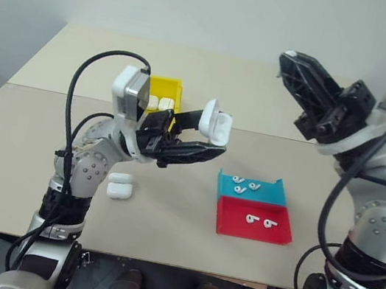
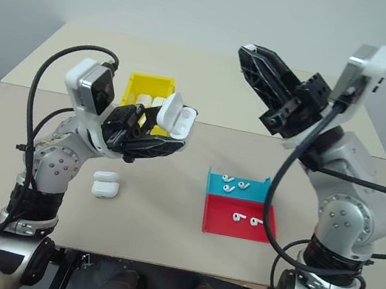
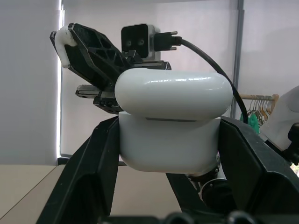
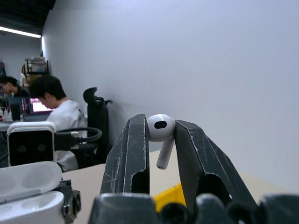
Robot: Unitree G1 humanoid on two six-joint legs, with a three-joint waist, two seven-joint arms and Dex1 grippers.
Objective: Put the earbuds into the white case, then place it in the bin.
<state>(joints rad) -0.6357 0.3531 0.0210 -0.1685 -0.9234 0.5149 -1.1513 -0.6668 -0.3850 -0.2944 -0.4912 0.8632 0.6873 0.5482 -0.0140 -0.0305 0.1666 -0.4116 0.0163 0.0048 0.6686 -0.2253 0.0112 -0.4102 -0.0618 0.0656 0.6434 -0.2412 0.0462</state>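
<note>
Insertion is the step: the right gripper (image 4: 161, 140) pinches an earbud (image 4: 161, 129) above the desk, the left gripper (image 3: 170, 154) clamps the open case (image 1: 215, 126) nearer the desk's middle. Align the stem downward, lower slowly.

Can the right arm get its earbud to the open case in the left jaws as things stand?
Probably yes. The right gripper pinches an earbud, and the white case sits lid-open in the left gripper, with open air between them.

Bright, even room light; soft shadows (backlit window glare in the left wrist view).
</note>
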